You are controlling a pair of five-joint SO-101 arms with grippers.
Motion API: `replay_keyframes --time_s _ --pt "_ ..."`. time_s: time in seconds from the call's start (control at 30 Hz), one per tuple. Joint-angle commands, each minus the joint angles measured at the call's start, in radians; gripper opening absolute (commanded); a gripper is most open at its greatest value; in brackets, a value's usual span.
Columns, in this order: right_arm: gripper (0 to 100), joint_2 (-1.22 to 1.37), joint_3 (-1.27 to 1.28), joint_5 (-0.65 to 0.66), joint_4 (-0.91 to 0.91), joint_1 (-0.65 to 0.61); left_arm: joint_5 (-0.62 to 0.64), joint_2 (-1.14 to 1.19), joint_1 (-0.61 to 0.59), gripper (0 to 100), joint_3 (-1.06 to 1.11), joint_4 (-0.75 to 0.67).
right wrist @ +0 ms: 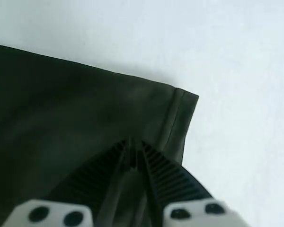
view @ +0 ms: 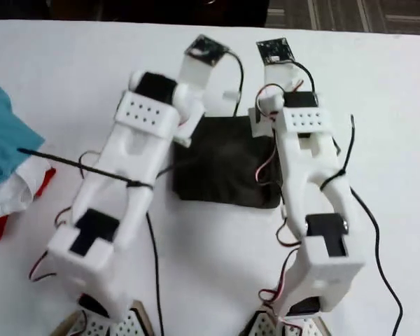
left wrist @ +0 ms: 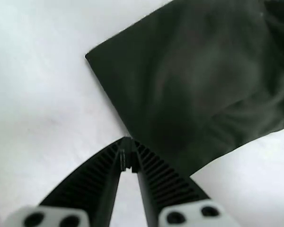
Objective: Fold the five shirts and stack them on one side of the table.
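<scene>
From above: folded black shirt [view: 224, 164] flat at the middle of the white surface [view: 378, 91], between left arm [view: 126, 182] and right arm [view: 315, 175], its far corners hidden under both wrists. Heap of shirts [view: 10, 168], teal, white and red, at the left edge, well apart. At the left wrist: left gripper [left wrist: 127, 160] clenched, fingers [left wrist: 99, 179] pressed together, tips touching the shirt's edge. At the right wrist: right gripper [right wrist: 132, 153] likewise clenched, fingers [right wrist: 165, 177] tip-down on black cloth beside a hemmed corner.
</scene>
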Motion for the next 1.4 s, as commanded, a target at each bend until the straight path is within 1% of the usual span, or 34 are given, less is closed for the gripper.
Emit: replay_keyframes --time_s 0.0,0.13,0.3,0.4,0.53,0.63,0.83,0.9,0.97,1.1,1.17,1.27,1.37 --pt "1.8 0.035 -0.049 -0.008 -0.002 0.012 0.008 -0.163 0.025 3 0.274 -0.219" --pt "1.8 0.096 -0.060 -0.008 -0.019 0.012 0.008 -0.238 0.058 3 0.512 -0.446" --pt "1.8 0.189 -0.115 -0.008 -0.039 0.012 0.008 -0.239 0.072 3 0.685 -0.690" --pt "1.8 0.254 -0.170 -0.008 -0.031 0.025 0.003 -0.239 0.054 3 0.771 -0.781" --pt "1.8 0.306 -0.226 -0.006 -0.016 0.056 0.000 -0.227 -0.008 3 0.862 -0.845" --pt "1.8 0.311 -0.264 -0.006 0.045 0.050 0.000 -0.183 -0.048 3 0.865 -0.848" --pt "1.8 0.245 -0.373 -0.008 0.189 0.042 0.006 -0.175 -0.043 3 0.828 -0.841" --pt "2.4 0.205 -0.388 -0.008 0.231 0.045 0.008 -0.206 -0.044 3 0.808 -0.816" --pt "6.7 0.159 -0.390 -0.009 0.283 0.044 0.008 -0.265 -0.049 3 0.783 -0.763" --pt "21.2 0.084 -0.387 -0.080 0.363 0.044 0.002 -0.439 -0.054 3 0.769 -0.647" --pt "26.8 0.079 -0.384 -0.091 0.394 0.038 0.002 -0.517 -0.054 3 0.769 -0.582" --pt "28.9 0.105 -0.384 -0.092 0.444 0.027 0.000 -0.617 -0.057 3 0.792 -0.514" --pt "29.5 0.162 -0.385 -0.092 0.464 0.024 0.000 -0.681 -0.110 3 0.849 -0.526"
